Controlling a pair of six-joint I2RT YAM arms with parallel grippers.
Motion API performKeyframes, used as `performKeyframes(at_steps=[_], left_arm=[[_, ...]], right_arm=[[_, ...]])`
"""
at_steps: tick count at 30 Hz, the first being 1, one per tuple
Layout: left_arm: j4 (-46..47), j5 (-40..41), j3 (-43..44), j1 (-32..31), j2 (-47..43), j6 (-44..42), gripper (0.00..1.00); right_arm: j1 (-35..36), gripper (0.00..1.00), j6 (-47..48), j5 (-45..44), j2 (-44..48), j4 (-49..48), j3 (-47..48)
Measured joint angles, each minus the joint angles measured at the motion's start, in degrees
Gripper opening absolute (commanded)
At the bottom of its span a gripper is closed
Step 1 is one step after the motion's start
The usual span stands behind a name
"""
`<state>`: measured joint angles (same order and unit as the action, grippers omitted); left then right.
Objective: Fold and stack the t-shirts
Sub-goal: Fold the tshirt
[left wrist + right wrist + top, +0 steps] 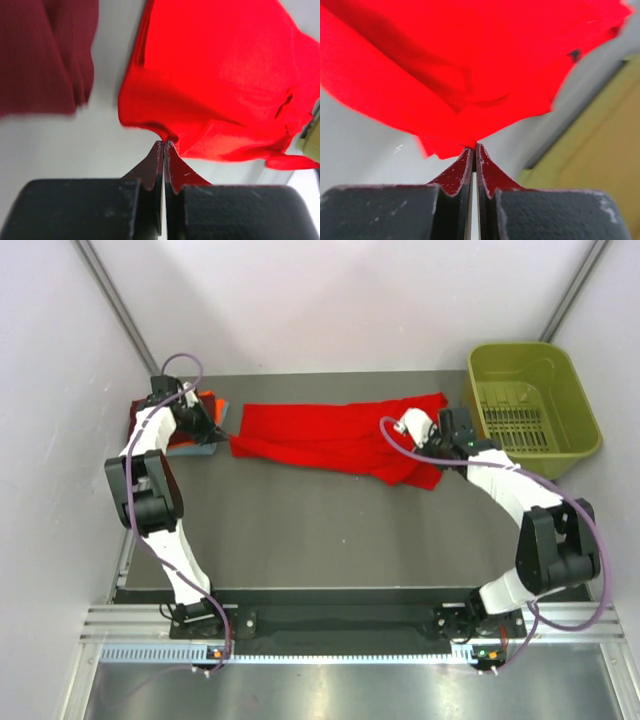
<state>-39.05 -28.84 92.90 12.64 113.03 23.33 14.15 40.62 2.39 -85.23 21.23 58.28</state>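
The bright red t-shirt lies stretched across the far part of the table, folded lengthwise. My left gripper is shut on its left end; in the left wrist view the closed tips pinch a red cloth edge. My right gripper is shut on its right end; the right wrist view shows the tips pinching the red cloth. A stack of folded shirts, orange and grey-blue showing, sits at the far left under my left arm. The dark maroon one shows in the left wrist view.
An olive-green plastic basket stands at the far right, close to my right gripper, and shows in the right wrist view. White walls enclose the table on three sides. Dark tabletop lies between the red shirt and the arm bases.
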Motion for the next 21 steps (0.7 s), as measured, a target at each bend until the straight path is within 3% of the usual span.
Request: performKeyframes(at_steps=[15,21], left_arm=[[0.07,1.84,16.24,-4.83,13.99,-2.36,0.0],[0.61,3.15,24.35,-6.54,17.77,-2.45,0.0]], right_arm=[[-2.43,0.0,-1.66,-1.75,-17.97,-4.76,25.83],[-2.45,0.0,-1.66,-3.48,-24.09,-6.05,31.3]])
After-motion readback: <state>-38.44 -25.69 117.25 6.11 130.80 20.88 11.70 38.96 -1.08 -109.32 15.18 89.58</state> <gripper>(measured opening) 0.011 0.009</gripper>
